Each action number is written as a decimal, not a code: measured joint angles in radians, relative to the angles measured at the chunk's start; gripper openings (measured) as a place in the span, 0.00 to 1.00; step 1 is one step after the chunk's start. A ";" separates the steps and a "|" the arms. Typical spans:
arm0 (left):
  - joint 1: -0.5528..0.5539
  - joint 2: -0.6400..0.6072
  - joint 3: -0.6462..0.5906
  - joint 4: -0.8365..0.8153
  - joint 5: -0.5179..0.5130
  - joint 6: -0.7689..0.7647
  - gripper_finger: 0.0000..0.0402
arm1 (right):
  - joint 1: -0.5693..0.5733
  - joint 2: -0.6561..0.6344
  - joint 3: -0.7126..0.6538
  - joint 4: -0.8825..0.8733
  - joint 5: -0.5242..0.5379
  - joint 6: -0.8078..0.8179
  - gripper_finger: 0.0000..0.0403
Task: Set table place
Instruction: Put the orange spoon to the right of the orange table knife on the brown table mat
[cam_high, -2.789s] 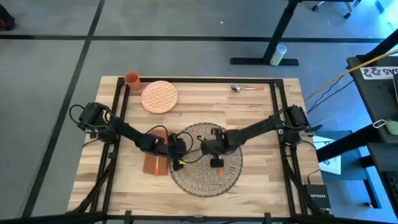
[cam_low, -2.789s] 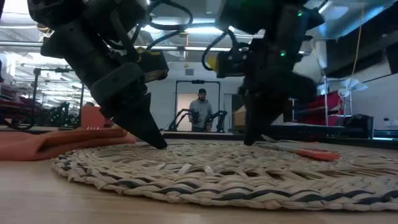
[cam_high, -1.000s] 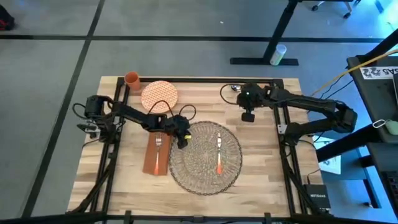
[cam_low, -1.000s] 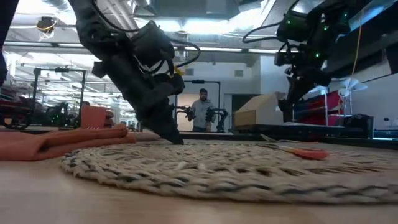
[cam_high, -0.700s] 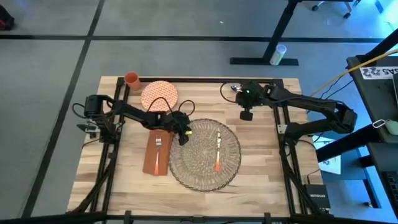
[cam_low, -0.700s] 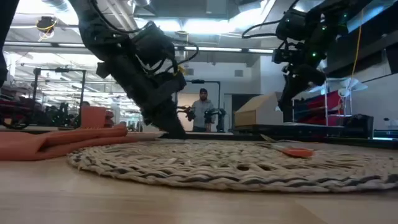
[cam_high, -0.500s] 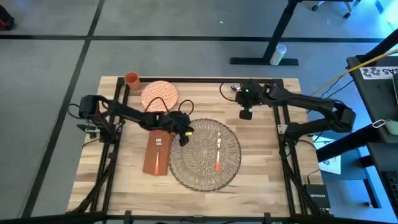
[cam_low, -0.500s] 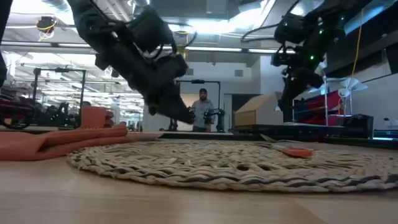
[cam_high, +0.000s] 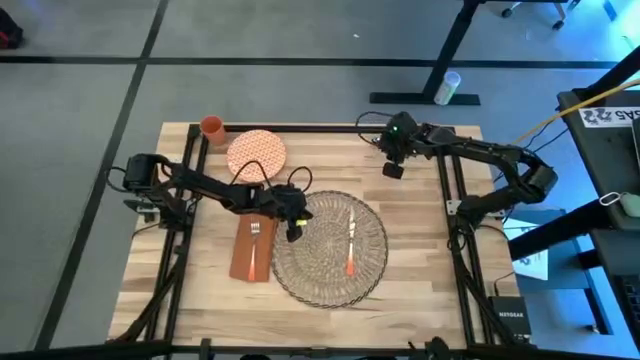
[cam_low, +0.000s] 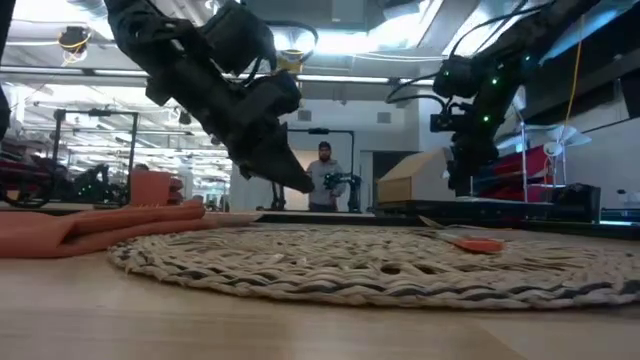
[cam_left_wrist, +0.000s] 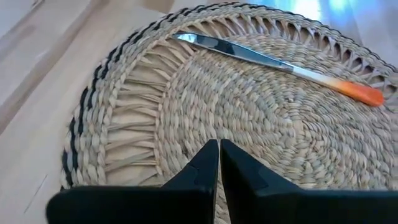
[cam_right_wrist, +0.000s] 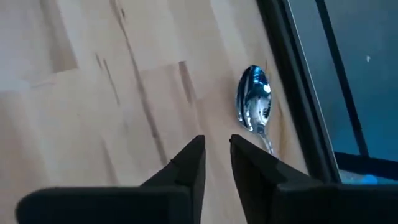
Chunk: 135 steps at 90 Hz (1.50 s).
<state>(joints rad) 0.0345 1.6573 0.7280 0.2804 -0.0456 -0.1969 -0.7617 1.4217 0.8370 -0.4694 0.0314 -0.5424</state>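
Fingers, left: my left gripper (cam_left_wrist: 219, 144) hangs just above the mat's left rim, tips pressed together, holding nothing.
Fingers, right: my right gripper (cam_right_wrist: 216, 144) sits over the counter's far edge with a narrow gap between its tips, empty.
Mat (cam_high: 325, 262): flat on the counter (cam_high: 420, 235), front centre.
Knife (cam_high: 350, 244): I see it lying on the mat, right of centre, orange handle toward the front.
Spoon (cam_right_wrist: 255, 107): bowl just ahead of my right fingers, by the black rail.
Napkin (cam_high: 250, 245): just left of the mat, a fork (cam_high: 254, 238) on it.
Plate (cam_high: 256, 154): far left, with the cup (cam_high: 212, 127) beside it.
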 joint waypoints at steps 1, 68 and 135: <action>0.000 0.000 0.000 0.000 0.000 0.000 0.00 | -0.004 0.003 0.001 0.001 0.000 -0.008 0.16; 0.014 0.000 0.000 -0.011 -0.020 0.096 0.00 | -0.197 0.218 0.073 0.055 -0.062 -0.255 0.16; 0.012 0.000 0.000 -0.012 -0.019 0.069 0.00 | -0.279 0.364 0.199 -0.057 -0.037 -0.309 0.35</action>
<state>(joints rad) 0.0463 1.6573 0.7280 0.2687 -0.0650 -0.1280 -1.0405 1.7859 1.0359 -0.5265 -0.0058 -0.8516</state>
